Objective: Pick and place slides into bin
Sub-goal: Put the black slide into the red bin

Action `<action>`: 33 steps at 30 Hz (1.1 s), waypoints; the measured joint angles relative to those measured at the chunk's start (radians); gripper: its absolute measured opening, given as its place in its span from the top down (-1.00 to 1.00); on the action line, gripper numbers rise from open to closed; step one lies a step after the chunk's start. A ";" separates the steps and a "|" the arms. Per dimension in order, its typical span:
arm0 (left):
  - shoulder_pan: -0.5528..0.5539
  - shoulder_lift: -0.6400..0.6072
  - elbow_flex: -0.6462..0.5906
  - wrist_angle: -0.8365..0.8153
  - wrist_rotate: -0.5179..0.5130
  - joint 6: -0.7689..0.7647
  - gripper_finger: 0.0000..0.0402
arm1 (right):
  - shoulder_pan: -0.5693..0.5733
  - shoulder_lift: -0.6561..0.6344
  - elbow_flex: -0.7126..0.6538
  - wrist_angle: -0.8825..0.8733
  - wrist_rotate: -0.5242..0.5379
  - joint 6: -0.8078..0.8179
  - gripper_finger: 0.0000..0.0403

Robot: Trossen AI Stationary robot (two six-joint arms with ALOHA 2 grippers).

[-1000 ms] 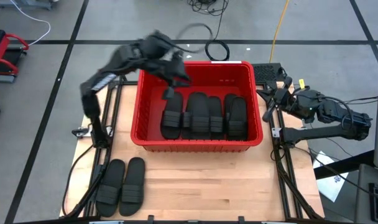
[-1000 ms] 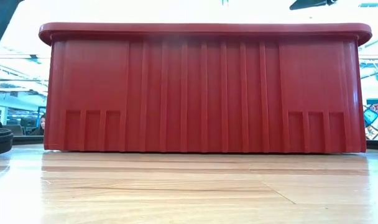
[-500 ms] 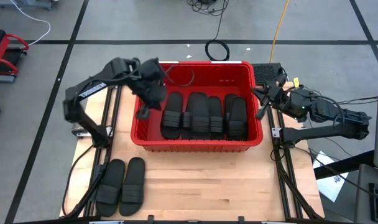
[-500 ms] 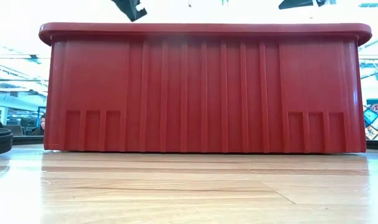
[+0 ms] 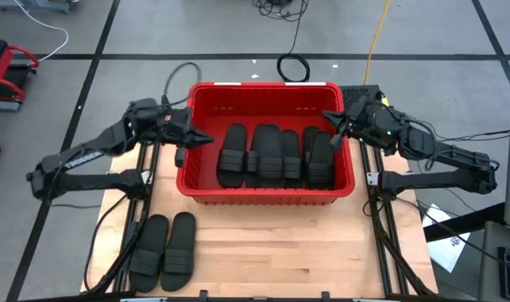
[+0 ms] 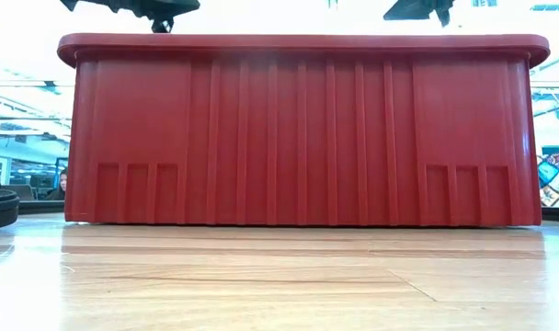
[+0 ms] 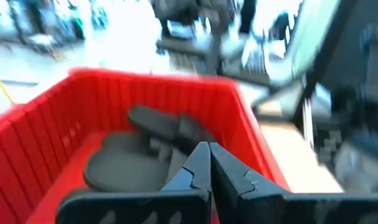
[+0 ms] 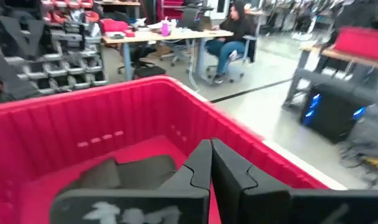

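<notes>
The red bin (image 5: 184, 172) stands mid-table with several black slides (image 5: 268, 155) lying side by side on its floor. Two more slides (image 5: 164, 249) lie flat on the table near the front left. My left gripper (image 5: 205, 139) is shut and empty, hovering at the bin's left rim; its wrist view (image 7: 209, 149) looks into the bin. My right gripper (image 5: 327, 118) is shut and empty above the bin's far right corner, also shown in its wrist view (image 8: 209, 146).
The bin's tall front wall (image 6: 298, 138) fills the low view, and both grippers (image 6: 160, 9) (image 6: 417, 9) show just above its rim. Bare wood table (image 5: 280, 243) lies in front of the bin. A person sits at a desk (image 8: 229, 34) beyond the table.
My left gripper has swung from above the bin's far left part toward the table's left and near edge, ending at the bin's left rim. My right gripper has moved left toward the bin's far right corner. The slides have stayed where they were.
</notes>
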 joint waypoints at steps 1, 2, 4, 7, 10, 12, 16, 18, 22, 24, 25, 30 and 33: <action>0.006 -0.024 -0.038 0.067 -0.008 -0.038 1.00 | -0.019 0.008 0.000 0.005 -0.029 0.018 1.00; 0.012 -0.045 -0.067 0.113 -0.016 -0.069 1.00 | -0.039 0.018 0.000 0.012 -0.069 0.036 1.00; 0.024 -0.078 -0.108 0.177 -0.047 -0.108 1.00 | -0.079 0.043 0.000 0.037 -0.163 0.045 1.00; 0.038 -0.095 -0.137 0.221 -0.090 -0.126 1.00 | -0.142 0.084 0.000 0.089 -0.304 0.023 1.00; 0.049 -0.096 -0.140 0.246 -0.116 -0.136 1.00 | -0.208 0.122 0.000 0.152 -0.402 0.019 1.00; 0.052 -0.098 -0.140 0.257 -0.116 -0.108 1.00 | -0.252 0.146 0.002 0.176 -0.477 0.019 1.00; 0.063 -0.101 -0.149 0.278 -0.121 -0.056 1.00 | -0.339 0.209 0.046 0.146 -0.645 0.009 1.00; 0.077 -0.101 -0.174 0.312 -0.124 -0.069 1.00 | -0.383 0.248 0.084 0.124 -0.732 0.001 1.00; 0.102 -0.100 -0.238 0.419 -0.124 -0.158 1.00 | -0.452 0.356 0.215 0.020 -0.909 -0.016 1.00; 0.108 -0.101 -0.266 0.468 -0.125 -0.195 1.00 | -0.474 0.421 0.307 -0.080 -0.987 -0.039 1.00; 0.109 -0.100 -0.280 0.485 -0.125 -0.209 1.00 | -0.479 0.455 0.356 -0.141 -1.019 -0.056 1.00; 0.108 -0.100 -0.315 0.525 -0.151 -0.255 1.00 | -0.478 0.624 0.565 -0.412 -1.095 -0.162 1.00; 0.108 -0.100 -0.318 0.523 -0.152 -0.261 0.99 | -0.462 0.699 0.643 -0.512 -1.090 -0.240 0.99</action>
